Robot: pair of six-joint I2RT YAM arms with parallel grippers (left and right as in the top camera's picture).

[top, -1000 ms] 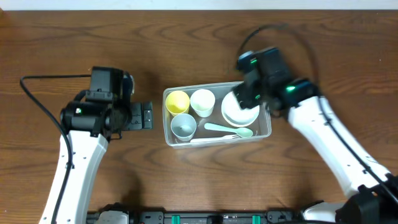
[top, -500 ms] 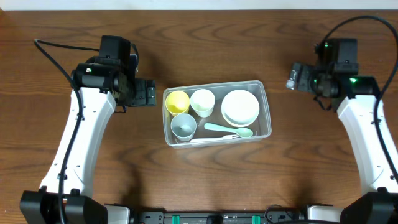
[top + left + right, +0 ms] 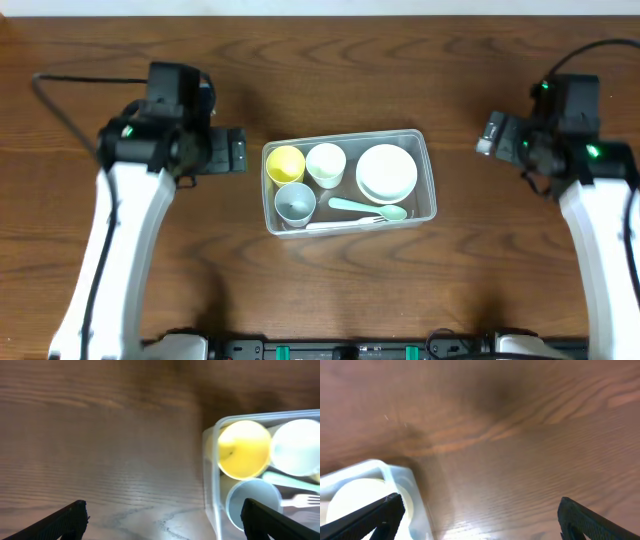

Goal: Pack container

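The left gripper hung spread wide and empty left of centre, just beside the short left wall of the container. The right gripper, also released and empty, sat near the right edge, well apart from it. The container lay mid-frame with a yellow cup, a white cup, a grey-blue cup, white bowls and a mint spoon inside. Packing looked complete, and no further item was in view for a next move.

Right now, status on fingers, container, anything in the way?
Left fingers open, empty, left of container. Right fingers open, empty, well off to its right. Container holds cups, plates, spoon. Nothing above it.
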